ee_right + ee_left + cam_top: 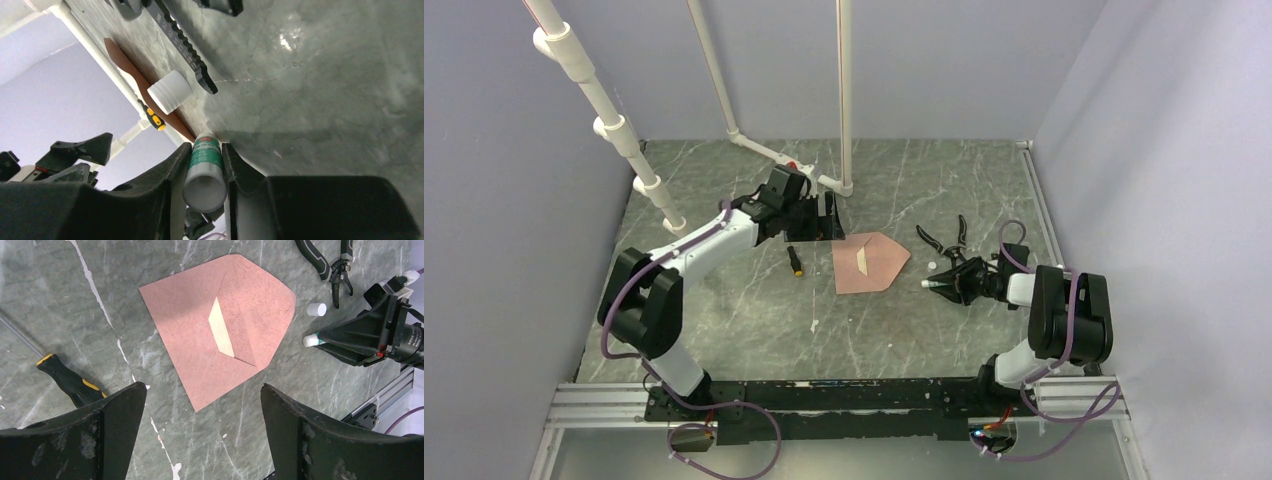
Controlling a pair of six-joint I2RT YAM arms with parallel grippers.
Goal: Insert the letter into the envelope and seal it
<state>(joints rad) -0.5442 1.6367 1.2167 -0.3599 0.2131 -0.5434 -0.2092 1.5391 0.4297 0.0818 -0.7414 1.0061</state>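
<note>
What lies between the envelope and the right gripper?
The right gripper's glue stick points at the envelope; beyond its tip, bare table. The cap lies aside. Left wrist view.

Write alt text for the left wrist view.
A salmon-pink envelope lies on the grey marbled table, a pale sliver of the letter showing at its opening. The left tool stands open in the foreground; at right, the right tool grips a white-tipped glue stick, a white cap loose nearby.
</note>
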